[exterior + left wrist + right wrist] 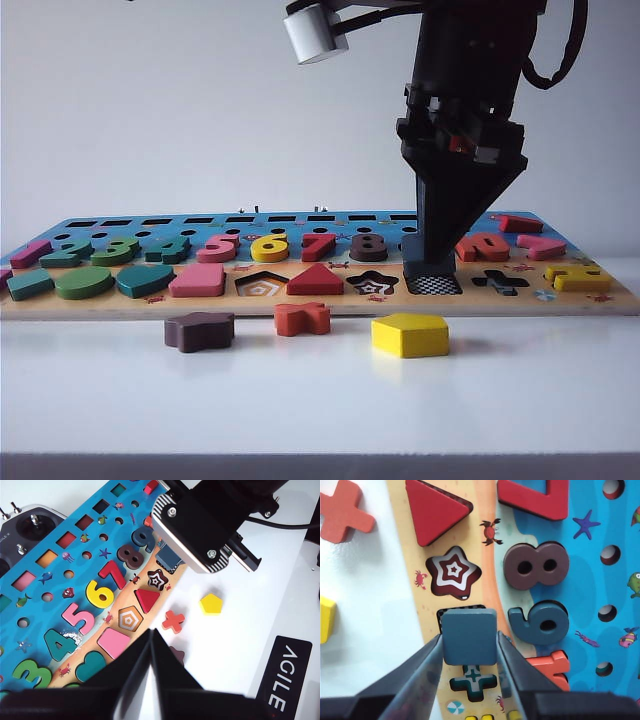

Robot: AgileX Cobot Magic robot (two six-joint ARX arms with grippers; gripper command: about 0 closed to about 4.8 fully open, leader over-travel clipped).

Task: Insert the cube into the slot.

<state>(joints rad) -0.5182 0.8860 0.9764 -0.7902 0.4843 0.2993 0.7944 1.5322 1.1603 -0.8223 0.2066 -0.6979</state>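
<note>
Three loose blocks lie nearest on the white worktop: a brown star-like block, an orange cross and a yellow pentagon. Behind them, over the puzzle board, the right gripper clamps the cube between its fingers, directly above the slot. The left gripper, fingers pressed together, is held high, away from the board.

The left gripper, jaws together, is held away from the board. Across it, the right gripper holds the cube beside the star cut-out.
</note>
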